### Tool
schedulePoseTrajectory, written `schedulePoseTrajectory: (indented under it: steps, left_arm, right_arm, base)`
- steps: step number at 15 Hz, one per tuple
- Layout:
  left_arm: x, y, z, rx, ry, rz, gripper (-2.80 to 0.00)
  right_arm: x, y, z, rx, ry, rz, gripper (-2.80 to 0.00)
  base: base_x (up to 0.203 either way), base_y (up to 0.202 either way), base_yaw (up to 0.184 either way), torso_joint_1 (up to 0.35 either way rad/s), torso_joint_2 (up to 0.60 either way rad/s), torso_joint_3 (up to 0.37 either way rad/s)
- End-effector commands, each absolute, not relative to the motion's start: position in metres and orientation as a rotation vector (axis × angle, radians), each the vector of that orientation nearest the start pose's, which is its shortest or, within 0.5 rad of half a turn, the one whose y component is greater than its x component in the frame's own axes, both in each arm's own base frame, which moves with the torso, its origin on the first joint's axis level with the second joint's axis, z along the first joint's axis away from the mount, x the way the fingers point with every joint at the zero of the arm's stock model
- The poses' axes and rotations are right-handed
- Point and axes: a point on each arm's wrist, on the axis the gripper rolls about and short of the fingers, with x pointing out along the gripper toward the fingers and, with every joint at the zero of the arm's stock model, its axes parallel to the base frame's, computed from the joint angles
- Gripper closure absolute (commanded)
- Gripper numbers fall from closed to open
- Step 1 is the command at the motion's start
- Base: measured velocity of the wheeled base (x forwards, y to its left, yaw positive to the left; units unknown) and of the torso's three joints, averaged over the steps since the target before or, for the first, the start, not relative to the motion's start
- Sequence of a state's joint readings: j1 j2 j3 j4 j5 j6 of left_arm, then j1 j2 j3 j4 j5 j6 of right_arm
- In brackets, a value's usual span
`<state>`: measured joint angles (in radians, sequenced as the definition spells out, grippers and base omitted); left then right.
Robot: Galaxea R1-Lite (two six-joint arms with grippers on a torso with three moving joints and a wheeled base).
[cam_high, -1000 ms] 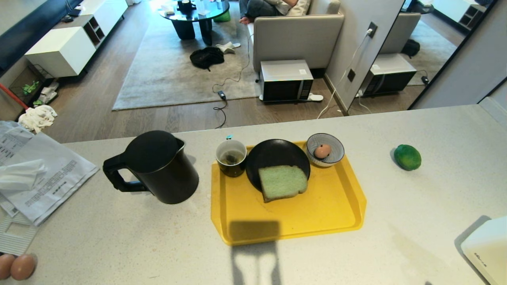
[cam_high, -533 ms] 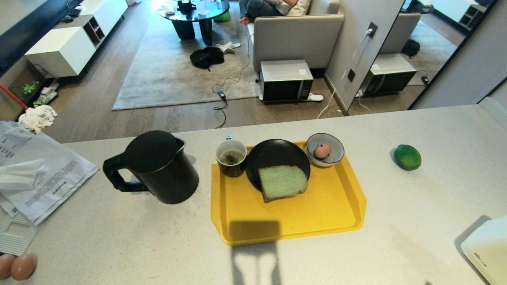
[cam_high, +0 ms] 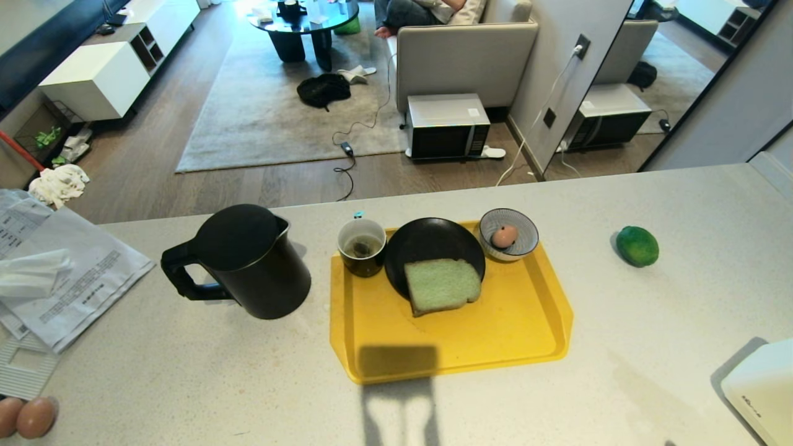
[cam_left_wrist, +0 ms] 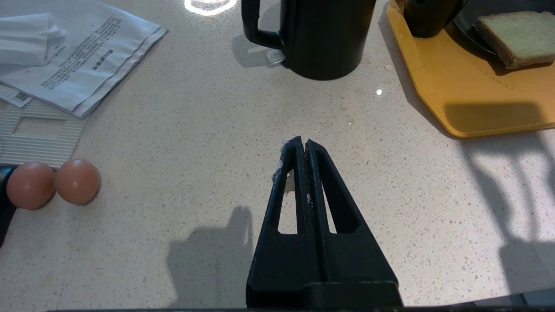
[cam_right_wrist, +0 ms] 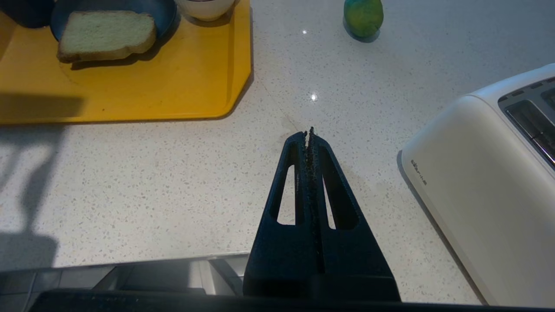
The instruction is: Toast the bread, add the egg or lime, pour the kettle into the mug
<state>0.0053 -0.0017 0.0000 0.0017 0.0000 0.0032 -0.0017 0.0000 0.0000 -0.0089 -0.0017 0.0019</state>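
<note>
The pale green bread [cam_high: 442, 285] lies half on a black plate [cam_high: 427, 241] on the yellow tray [cam_high: 495, 334]. A black mug [cam_high: 362, 246] with a tea bag stands at the tray's far left corner. The egg [cam_high: 503, 236] rests in a blue-striped bowl [cam_high: 523, 226]. Right of the tray lies the lime [cam_high: 637, 246]. The black kettle [cam_high: 245, 263] stands left of the tray. Neither arm shows in the head view. My left gripper [cam_left_wrist: 302, 142] hovers shut over bare counter near the kettle [cam_left_wrist: 325, 34]. My right gripper [cam_right_wrist: 308, 132] is shut and empty, between the tray [cam_right_wrist: 130, 95] and the toaster [cam_right_wrist: 490, 173].
A white toaster [cam_high: 762, 387] sits at the counter's near right corner. Papers [cam_high: 56, 272] lie at the left, with two brown eggs [cam_high: 28, 416] near the front left edge. Beyond the counter's far edge are a floor, a microwave [cam_high: 447, 126] and a sofa.
</note>
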Motion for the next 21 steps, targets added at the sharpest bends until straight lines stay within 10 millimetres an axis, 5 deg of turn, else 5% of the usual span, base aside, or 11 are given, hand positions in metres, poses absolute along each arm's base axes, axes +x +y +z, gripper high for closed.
schedulePoseTrajectory:
  steps: [1, 21]
  left_arm:
    - [-0.0229, -0.0001, 0.0753, 0.005, 0.0, 0.006, 0.0]
    - [-0.0229, -0.0001, 0.0754, 0.005, -0.002, 0.006, 0.0]
  right_arm:
    - [-0.0226, 0.0, 0.076, 0.002, -0.006, -0.003, 0.0]
    - [-0.0227, 0.0, 0.0764, 0.002, -0.008, -0.003, 0.0]
  base:
    - [0.0, 0.0, 0.0, 0.002, 0.0, 0.046]
    - [0.0, 0.0, 0.0, 0.002, 0.0, 0.071]
